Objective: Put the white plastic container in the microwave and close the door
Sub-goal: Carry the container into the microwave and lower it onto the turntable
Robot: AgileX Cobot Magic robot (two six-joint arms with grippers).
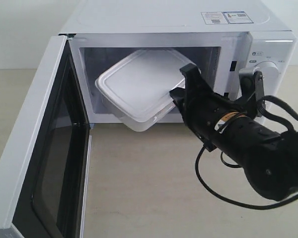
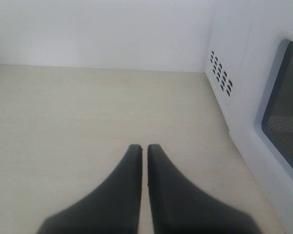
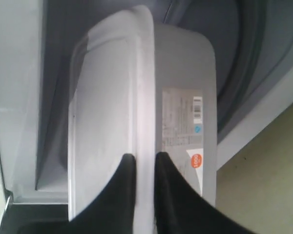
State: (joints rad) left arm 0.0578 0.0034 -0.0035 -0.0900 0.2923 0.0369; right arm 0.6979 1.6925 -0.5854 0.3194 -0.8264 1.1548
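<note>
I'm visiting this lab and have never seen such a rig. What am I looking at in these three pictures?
It is a robot with two arms, each ending in a claw. The wide picture is from a camera off the arms; the other two come from wrist cameras looking along each claw. A white microwave stands on a pale table, its door swung open. The right claw pinches the rim of a white plastic container, tilted, partway into the opening. The left claw is shut and empty, beside the microwave.
</note>
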